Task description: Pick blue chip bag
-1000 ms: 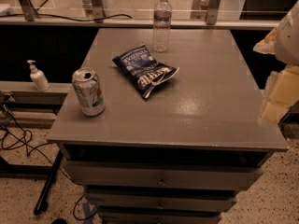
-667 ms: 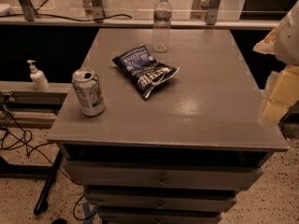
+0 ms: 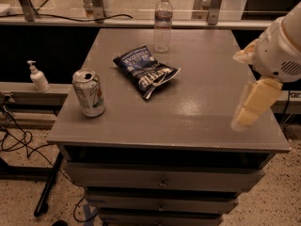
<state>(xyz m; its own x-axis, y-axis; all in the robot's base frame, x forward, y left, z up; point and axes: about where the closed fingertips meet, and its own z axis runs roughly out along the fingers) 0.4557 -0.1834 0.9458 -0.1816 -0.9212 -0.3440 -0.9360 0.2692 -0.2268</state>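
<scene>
The blue chip bag (image 3: 145, 71) is a crinkled navy foil bag with white lettering. It lies flat on the grey table top (image 3: 197, 112), a little back of the middle. My gripper (image 3: 248, 108) hangs from the white arm (image 3: 281, 46) over the table's right edge. It is well to the right of the bag, apart from it, and holds nothing that I can see.
A silver-green soda can (image 3: 89, 92) stands upright near the table's front left corner. A clear water bottle (image 3: 162, 23) stands at the back, behind the bag. A soap dispenser (image 3: 38, 76) sits on a ledge to the left. Drawers (image 3: 162, 182) sit below the top and cables lie on the floor at left.
My gripper and arm have moved a little to the left, further in over the table's right edge. The bag, can and bottle have not moved.
</scene>
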